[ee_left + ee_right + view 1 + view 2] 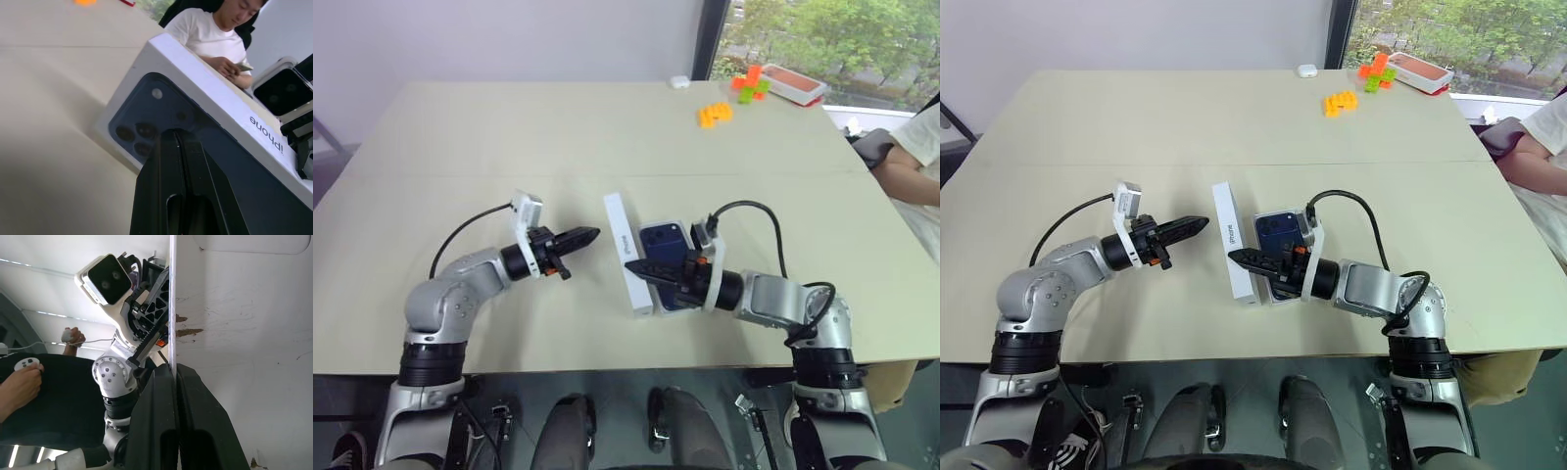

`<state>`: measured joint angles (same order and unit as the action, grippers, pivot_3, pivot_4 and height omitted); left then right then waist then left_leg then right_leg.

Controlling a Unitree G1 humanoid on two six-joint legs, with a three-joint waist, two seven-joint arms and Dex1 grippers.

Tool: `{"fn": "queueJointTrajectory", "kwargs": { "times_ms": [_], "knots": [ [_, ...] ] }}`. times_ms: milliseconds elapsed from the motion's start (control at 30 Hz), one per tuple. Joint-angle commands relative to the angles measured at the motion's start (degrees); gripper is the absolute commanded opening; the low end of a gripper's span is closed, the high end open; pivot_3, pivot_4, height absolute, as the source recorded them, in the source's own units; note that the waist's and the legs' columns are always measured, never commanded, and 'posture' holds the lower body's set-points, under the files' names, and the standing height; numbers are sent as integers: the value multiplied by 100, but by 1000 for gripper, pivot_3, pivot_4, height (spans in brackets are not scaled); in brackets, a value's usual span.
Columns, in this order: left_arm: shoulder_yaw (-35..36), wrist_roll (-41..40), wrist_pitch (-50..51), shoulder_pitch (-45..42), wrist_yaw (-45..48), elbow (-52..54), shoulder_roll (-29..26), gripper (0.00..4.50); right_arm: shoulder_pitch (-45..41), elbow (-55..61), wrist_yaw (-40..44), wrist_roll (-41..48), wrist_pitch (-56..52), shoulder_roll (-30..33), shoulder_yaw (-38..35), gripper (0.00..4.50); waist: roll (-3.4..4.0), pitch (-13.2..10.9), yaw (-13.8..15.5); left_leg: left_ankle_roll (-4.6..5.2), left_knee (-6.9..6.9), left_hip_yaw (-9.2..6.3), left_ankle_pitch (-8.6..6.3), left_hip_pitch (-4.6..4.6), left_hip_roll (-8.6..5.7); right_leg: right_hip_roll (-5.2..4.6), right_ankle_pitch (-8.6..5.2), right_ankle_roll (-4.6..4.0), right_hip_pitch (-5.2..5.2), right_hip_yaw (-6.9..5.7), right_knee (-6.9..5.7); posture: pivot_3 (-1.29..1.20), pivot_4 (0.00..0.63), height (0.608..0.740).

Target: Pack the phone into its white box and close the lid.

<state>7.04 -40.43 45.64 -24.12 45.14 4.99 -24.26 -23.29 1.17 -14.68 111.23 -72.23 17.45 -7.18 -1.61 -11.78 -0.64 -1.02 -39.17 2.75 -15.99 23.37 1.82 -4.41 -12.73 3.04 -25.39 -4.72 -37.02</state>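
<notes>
**Holding the lid near the desk's front edge**

Starting at the left, the left gripper [592,235] hangs just beside the lid [625,250]. Its fingers are pressed together with nothing between them, and they point at the lid's blue printed top.

The lid is held near the middle of the front edge of the desk [509,137]. It is tipped, so only its white side wall shows from above. The right gripper [634,264] reaches across the phone in its tray from the right, and its fingers are pinched on a thin white edge of the lid.

I can make out the phone and the tray apart from the lid, just to its right. The closing step is in hand. The next move would be to level the lid over the tray and press it down evenly, with the left gripper steadying the long side.

- **Head views:** these show how the two arms stand either side of the lid.
- **Left wrist view:** this shows the printed camera cluster and the lettering on the side wall, so the blue patch here is the print and not the handset. A seated person [210,34] is behind it.
- **Right wrist view:** this shows the thin edge between the fingers, beside a plain scuffed white face.
</notes>
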Motion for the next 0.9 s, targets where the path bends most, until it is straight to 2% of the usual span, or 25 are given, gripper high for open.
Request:
{"fn": "queueJointTrajectory", "kwargs": {
  "times_ms": [33,100,300,367,467,567,633,700,767,900],
  "knots": [
    [-226,125,-189,51,27,-18,100,0,-18,138,102,177,50,-16,0,314,0,0,2,0,0,-1,0,0,0,1,0,0,0,-1,0,0,150,740],
    [-332,168,-178,39,57,-83,146,0,-48,-16,70,177,22,-19,-59,955,0,0,1,0,0,-1,0,1,0,2,0,0,0,0,1,0,150,740],
    [-687,522,-425,-25,98,-424,274,0,-160,-131,-11,177,-14,130,-57,3980,0,0,5,0,0,1,0,2,0,0,0,0,-1,0,2,0,150,740],
    [-702,525,-429,-62,106,-426,304,0,-332,-148,160,177,-145,485,26,3980,0,0,4,0,0,1,0,2,0,0,0,0,-1,0,2,0,150,740],
    [-717,519,-434,-85,151,-380,297,0,-967,-343,814,2,-536,1438,116,3980,1,-1,5,1,-2,4,0,4,-4,-5,0,0,-2,2,3,0,150,740],
    [-807,389,-142,-200,378,-398,162,0,-1654,-317,2690,-1684,-933,2636,296,3980,8,-5,27,2,-4,6,-1,5,-5,-5,0,0,-4,3,6,0,150,740],
    [-985,493,-140,-307,581,-459,43,0,-1951,-346,4104,-2953,-421,3318,755,3980,7,-4,51,5,0,0,-3,5,-4,4,-2,0,-1,-3,14,0,150,740],
    [-1196,629,-195,-420,786,-527,-42,0,-2144,-367,5244,-3980,161,3723,1248,3980,5,-3,89,17,5,0,-10,7,-3,20,-4,2,0,-4,29,0,150,740],
    [-1347,692,-210,-536,928,-605,-47,0,-2264,-423,5923,-4865,718,3884,1655,3980,5,-3,93,36,5,1,-21,7,2,31,-2,0,1,-1,42,0,150,740],
    [-1487,806,-334,-843,959,-969,253,0,-1941,-157,7113,-7217,2636,4329,2857,3980,6,-4,139,42,5,6,-25,17,2,29,-1,2,-1,2,58,0,150,740]
  ]
}}
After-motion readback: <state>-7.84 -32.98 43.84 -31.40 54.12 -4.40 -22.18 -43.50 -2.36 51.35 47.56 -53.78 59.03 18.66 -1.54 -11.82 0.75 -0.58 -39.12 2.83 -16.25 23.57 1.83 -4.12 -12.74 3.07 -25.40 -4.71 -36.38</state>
